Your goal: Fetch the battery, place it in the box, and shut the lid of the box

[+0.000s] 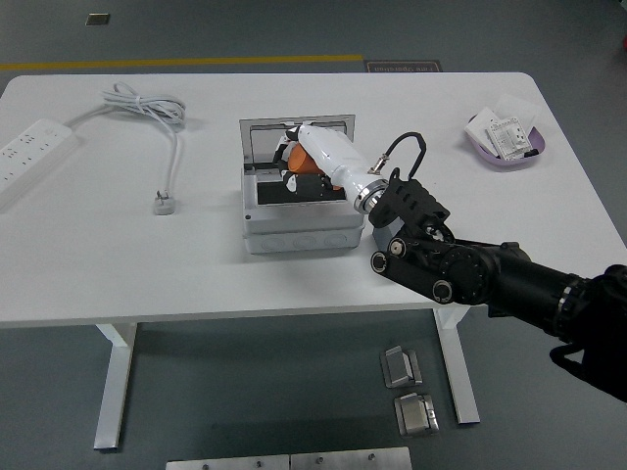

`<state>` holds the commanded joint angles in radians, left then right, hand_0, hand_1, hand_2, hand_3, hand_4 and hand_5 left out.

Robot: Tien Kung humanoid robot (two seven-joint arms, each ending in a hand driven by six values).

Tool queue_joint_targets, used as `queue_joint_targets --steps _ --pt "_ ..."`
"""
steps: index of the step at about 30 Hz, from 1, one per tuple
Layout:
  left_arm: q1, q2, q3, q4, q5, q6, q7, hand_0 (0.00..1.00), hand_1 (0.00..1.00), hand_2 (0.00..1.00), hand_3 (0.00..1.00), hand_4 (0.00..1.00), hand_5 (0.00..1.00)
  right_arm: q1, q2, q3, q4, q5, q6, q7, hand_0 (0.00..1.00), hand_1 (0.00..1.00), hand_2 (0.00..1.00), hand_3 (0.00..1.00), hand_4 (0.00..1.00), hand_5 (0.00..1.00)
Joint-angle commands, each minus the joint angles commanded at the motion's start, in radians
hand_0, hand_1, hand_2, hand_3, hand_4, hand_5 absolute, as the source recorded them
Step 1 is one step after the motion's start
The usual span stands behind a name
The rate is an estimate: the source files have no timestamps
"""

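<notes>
Here, a white tabletop (118, 264) seen from above carries a grey plastic junction box (302, 211) near its centre, its hinged clear lid (263, 137) standing open and tilted back toward the far side. The robot's right arm, black with a white forearm shell, reaches in from the lower right and crosses over the box's right edge. Its right hand (297, 166) has its fingers curled tight around an orange cylindrical battery (298, 160), pinching it directly above the box's dark open compartment; whether the battery touches the inside of the box cannot be told. To the left lie a white power strip (31, 149) at the tabletop's edge and a coiled white cable (147, 106) ending in a plug (164, 203). Near the far right corner sits a shallow purple tray (487, 157) holding small white packets (507, 133).
</notes>
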<state>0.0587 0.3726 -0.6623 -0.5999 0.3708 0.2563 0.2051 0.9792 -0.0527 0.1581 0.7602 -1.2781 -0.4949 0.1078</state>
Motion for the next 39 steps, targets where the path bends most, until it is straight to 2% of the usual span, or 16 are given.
queue_joint_targets --steps 3,5,11,14,18,27,33,34,39 --pt "-0.003 0.003 -0.005 0.000 0.010 0.000 0.006 0.661 0.724 0.624 0.670 0.367 0.002 0.024 0.007 -0.065 -0.025 0.023 0.016 -0.015 0.278 0.201 0.271 0.237 0.002 0.002" --pt "-0.005 0.005 -0.006 0.000 0.012 0.001 0.007 0.661 0.724 0.624 0.669 0.365 0.002 0.040 0.011 -0.093 -0.039 0.001 0.052 -0.033 0.273 0.203 0.268 0.236 0.002 0.002" --pt "-0.010 0.007 -0.010 0.000 0.018 -0.001 0.010 0.661 0.724 0.624 0.670 0.366 0.002 0.075 0.017 -0.049 -0.062 -0.111 0.165 -0.081 0.271 0.203 0.265 0.236 0.002 0.002" --pt "-0.011 0.007 -0.010 0.000 0.019 -0.002 0.010 0.661 0.724 0.624 0.670 0.366 0.002 0.084 0.021 -0.032 -0.069 -0.131 0.194 -0.091 0.271 0.203 0.265 0.236 0.002 0.002" --pt "-0.013 0.008 -0.012 0.000 0.023 -0.002 0.012 0.661 0.723 0.624 0.671 0.364 0.002 0.089 0.028 -0.031 -0.073 -0.116 0.191 -0.091 0.271 0.204 0.266 0.237 0.002 0.002" --pt "-0.019 0.009 -0.019 0.000 0.031 -0.002 0.017 0.661 0.723 0.624 0.671 0.364 0.002 0.080 0.034 -0.050 -0.073 -0.056 0.143 -0.054 0.271 0.206 0.266 0.241 0.002 0.002" --pt "-0.016 0.009 -0.031 -0.001 0.049 -0.003 0.030 0.661 0.724 0.624 0.672 0.364 0.002 0.075 0.034 -0.056 -0.078 -0.033 0.138 -0.044 0.288 0.213 0.276 0.256 0.002 0.002" --pt "-0.016 0.009 -0.033 -0.001 0.053 -0.003 0.033 0.661 0.724 0.624 0.672 0.364 0.002 0.074 0.035 -0.056 -0.079 -0.030 0.138 -0.043 0.297 0.233 0.296 0.316 0.020 0.002" --pt "-0.017 0.009 -0.036 -0.001 0.062 -0.005 0.036 0.661 0.724 0.624 0.672 0.364 0.002 0.068 0.039 -0.055 -0.085 -0.026 0.140 -0.043 0.297 0.233 0.296 0.316 0.020 0.002"
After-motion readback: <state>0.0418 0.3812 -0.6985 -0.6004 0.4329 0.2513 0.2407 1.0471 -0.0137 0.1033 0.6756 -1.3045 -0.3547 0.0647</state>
